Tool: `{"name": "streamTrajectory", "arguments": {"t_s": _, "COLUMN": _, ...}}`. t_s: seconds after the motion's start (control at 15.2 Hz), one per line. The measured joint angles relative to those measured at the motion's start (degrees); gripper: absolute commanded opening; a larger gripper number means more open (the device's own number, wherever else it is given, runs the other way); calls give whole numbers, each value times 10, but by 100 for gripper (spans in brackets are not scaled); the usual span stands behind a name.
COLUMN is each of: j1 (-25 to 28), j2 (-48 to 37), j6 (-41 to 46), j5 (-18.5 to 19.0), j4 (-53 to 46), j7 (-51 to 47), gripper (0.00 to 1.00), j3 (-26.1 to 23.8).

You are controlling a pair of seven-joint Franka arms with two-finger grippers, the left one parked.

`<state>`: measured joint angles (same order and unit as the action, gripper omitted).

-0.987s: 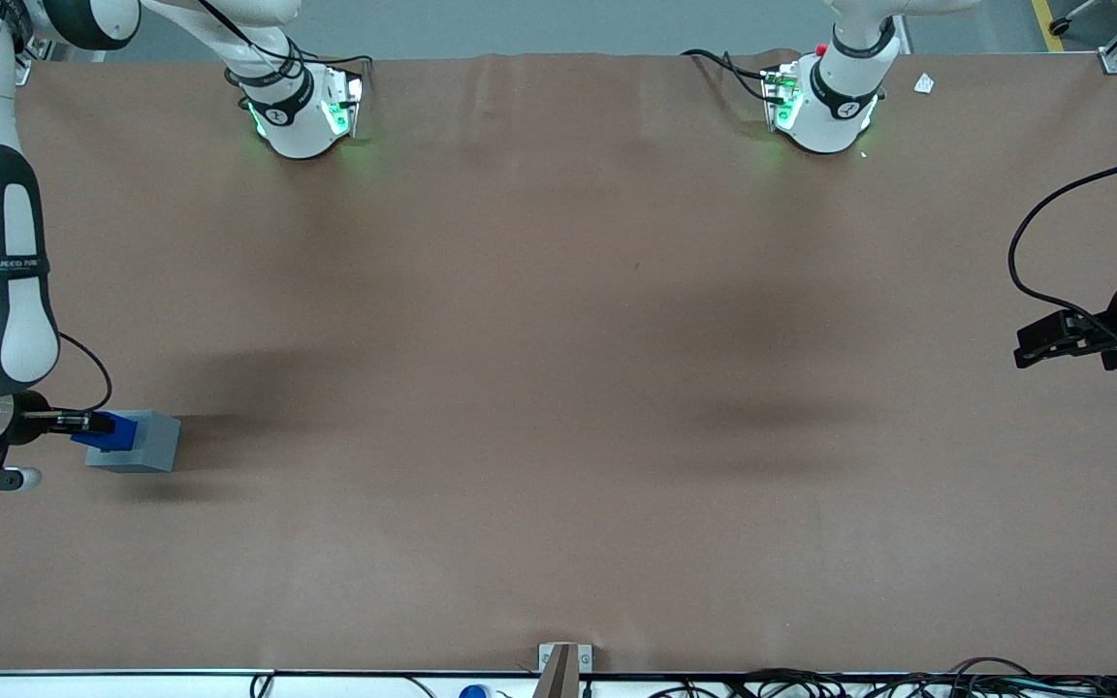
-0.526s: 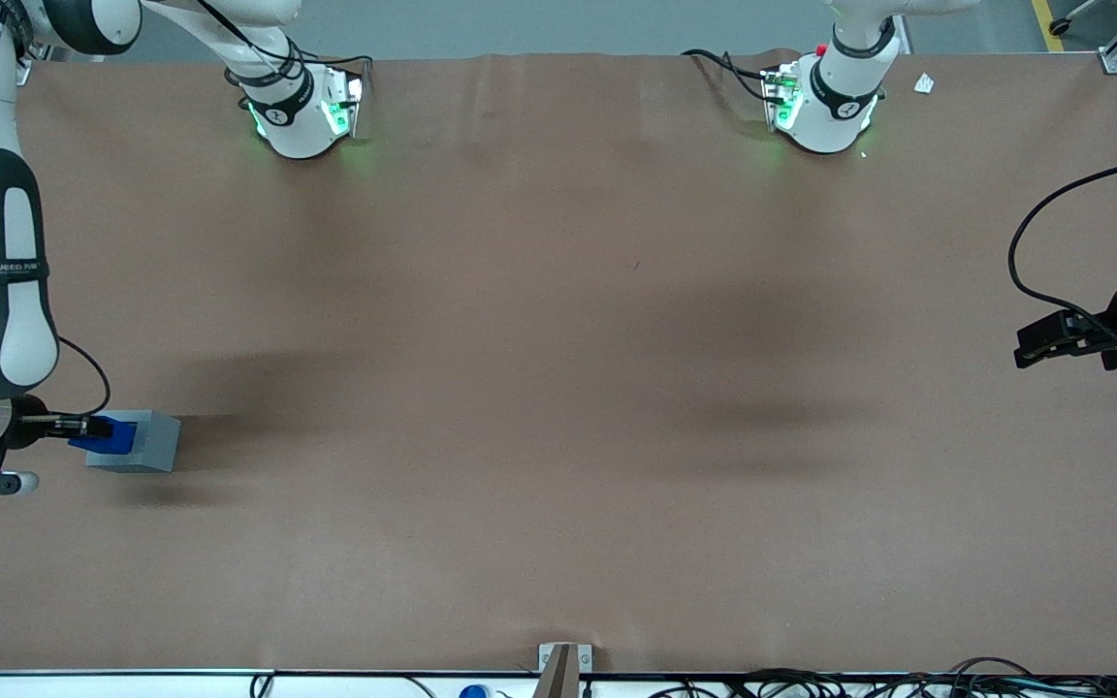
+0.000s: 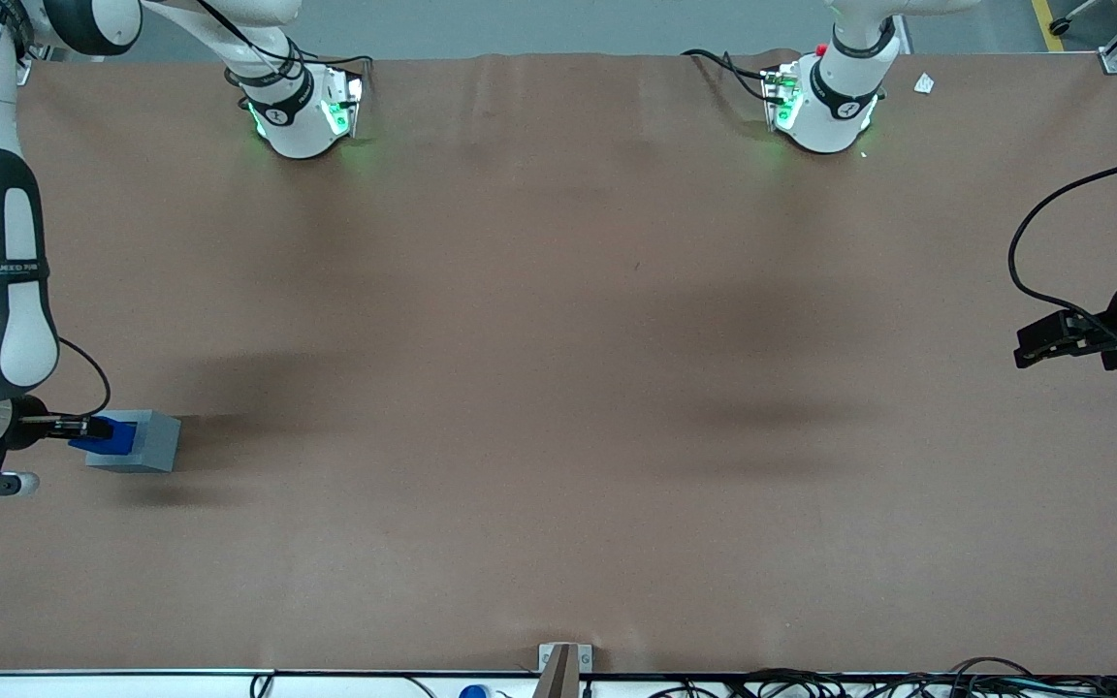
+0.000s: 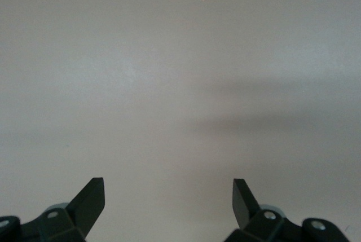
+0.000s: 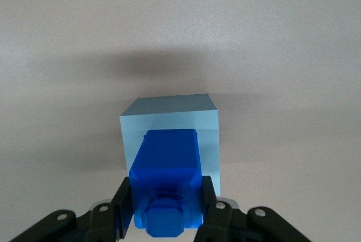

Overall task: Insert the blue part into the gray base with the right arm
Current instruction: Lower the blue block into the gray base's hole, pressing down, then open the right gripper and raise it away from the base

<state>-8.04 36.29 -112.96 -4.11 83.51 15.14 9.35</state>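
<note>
the gripper (image 5: 164, 211) is pinching the blue part (image 5: 165, 185), one black finger (image 5: 122, 211) pressed on each side of it, so the jaws are clamped on the block and not spread. in the front view the gripper (image 3: 93, 427) sits right at the working arm's end of the table (image 3: 558, 368), held up above the surface, with the blue part (image 3: 112, 433) sticking out of it onto the gray base (image 3: 137, 441)

from the wrist cam the blue part lies over the top face of the gray base (image 5: 169, 121), its lower end looking like it sits at the square opening in that top face. i can't really tell how deep it's gone in, the block itself covers the socket. there's a small rounded stud thing on the end of the blue part facing the camera, between the fingers

the gray base stands flat on the brown table cover, casting a soft shadow. the right arm (image 3: 1, 291) comes down over that end of the table, white with glossy black sections and a lettered black band around it, and a thin black cable loops from the wrist down near the gripper

both arm bases are mounted at the table edge farthest from the front camera, each glowing green. the one belonging to the right arm (image 3: 302, 111) is well apart from the gray base
</note>
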Motion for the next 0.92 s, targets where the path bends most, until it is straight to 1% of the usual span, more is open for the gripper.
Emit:
{"name": "streamTrajectory", "arguments": {"t_s": 0.79, "j1": -7, "j2": 5, "j6": 22, "j5": 0, "j4": 0, "j7": 13, "gripper": 23, "j3": 0}}
{"name": "streamTrajectory", "arguments": {"t_s": 0.86, "j1": -7, "j2": 5, "j6": 22, "j5": 0, "j4": 0, "j7": 14, "gripper": 25, "j3": 0}}
{"name": "streamTrajectory", "arguments": {"t_s": 0.92, "j1": -7, "j2": 5, "j6": 22, "j5": 0, "j4": 0, "j7": 14, "gripper": 30, "j3": 0}}
